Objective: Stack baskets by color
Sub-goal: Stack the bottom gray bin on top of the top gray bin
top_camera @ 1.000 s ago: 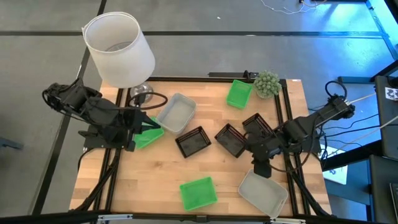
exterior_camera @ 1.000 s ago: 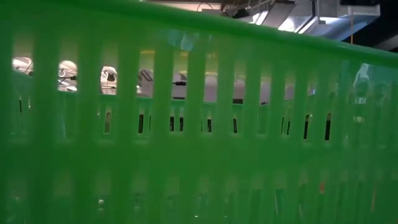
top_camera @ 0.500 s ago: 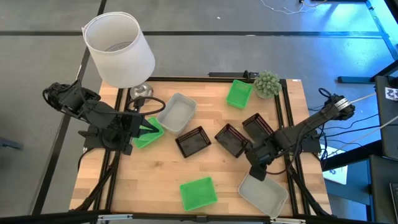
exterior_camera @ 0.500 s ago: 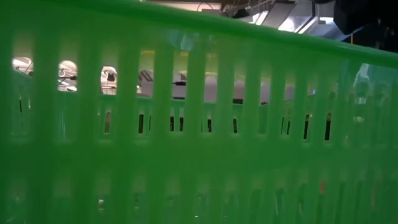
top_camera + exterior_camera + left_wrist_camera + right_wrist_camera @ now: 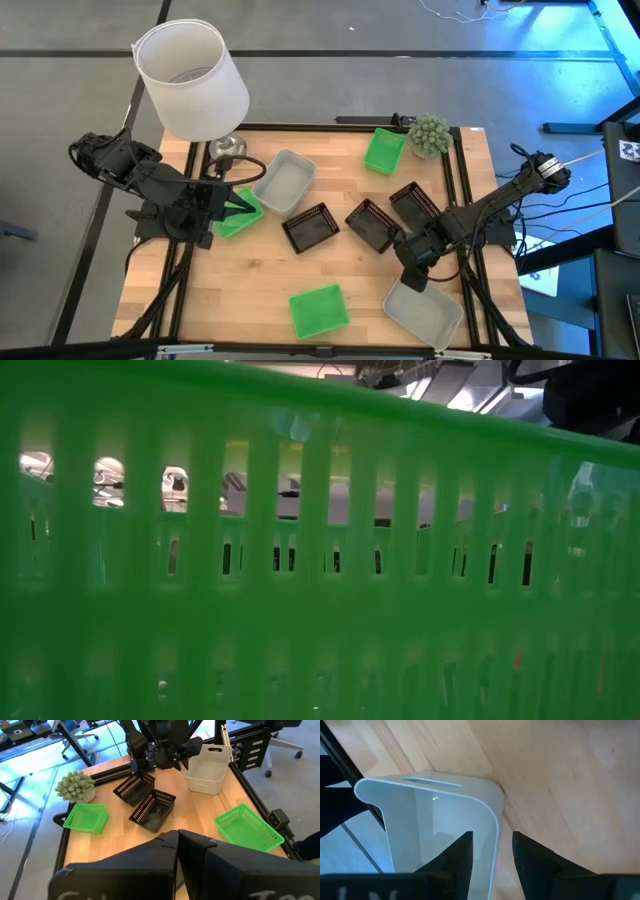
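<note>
My right gripper [image 5: 413,278] is open and points down at the near-right grey-white basket [image 5: 425,306]. Its fingers straddle the basket's wall [image 5: 492,832] near a corner, one finger [image 5: 462,851] inside and one [image 5: 530,852] outside, with a gap showing. My left gripper [image 5: 236,206] is shut, empty and raised above a green basket [image 5: 240,220] at the table's left. Further green baskets lie at the far edge [image 5: 385,150] and the near edge [image 5: 320,310]. Three black baskets [image 5: 312,228] [image 5: 372,224] [image 5: 415,203] lie in the middle, and another grey-white one [image 5: 283,183] sits to their left.
A large white lampshade [image 5: 192,80] stands at the far left corner, and a fuzzy green plant ball [image 5: 429,133] at the far right. A green basket's slotted wall [image 5: 300,560] fills the low view. Black frame rails [image 5: 462,190] run along the table's sides.
My right gripper has come down toward the near-right grey-white basket and rolled at the wrist; its fingers now straddle the basket's wall. Most of the drop came early in the second. The baskets have stayed where they were.
</note>
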Robot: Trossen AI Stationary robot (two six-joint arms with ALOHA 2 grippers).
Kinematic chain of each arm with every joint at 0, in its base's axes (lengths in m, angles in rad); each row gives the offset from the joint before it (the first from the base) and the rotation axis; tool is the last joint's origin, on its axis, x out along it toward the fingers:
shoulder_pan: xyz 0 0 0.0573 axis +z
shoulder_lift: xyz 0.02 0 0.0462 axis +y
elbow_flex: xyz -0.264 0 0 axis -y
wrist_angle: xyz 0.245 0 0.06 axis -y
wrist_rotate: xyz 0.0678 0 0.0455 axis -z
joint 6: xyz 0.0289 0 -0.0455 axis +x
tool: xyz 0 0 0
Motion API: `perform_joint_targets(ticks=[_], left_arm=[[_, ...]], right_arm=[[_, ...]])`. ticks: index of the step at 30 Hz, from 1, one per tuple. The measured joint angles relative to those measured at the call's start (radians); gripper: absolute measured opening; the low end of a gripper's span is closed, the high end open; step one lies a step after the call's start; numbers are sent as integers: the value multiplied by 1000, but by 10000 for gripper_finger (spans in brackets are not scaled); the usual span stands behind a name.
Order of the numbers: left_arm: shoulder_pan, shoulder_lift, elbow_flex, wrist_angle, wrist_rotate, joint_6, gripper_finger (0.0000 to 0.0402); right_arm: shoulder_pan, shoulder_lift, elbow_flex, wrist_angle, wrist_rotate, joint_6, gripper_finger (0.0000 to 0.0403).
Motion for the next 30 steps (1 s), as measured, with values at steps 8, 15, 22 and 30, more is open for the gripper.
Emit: perform_joint_targets(ticks=[8, 15, 22, 30], left_arm=[[0, 0, 0, 0, 0, 0, 4], [1, 0, 0, 0, 0, 3, 4], [0, 0, 0, 0, 0, 2, 4], [0, 0, 0, 0, 0, 0, 4]], right_arm=[[27, 38, 0, 0, 8, -7, 135], [33, 129, 0, 5, 16, -78, 135], [33, 238, 0, 35, 77, -136, 126], [1, 283, 5, 112, 29, -166, 12]])
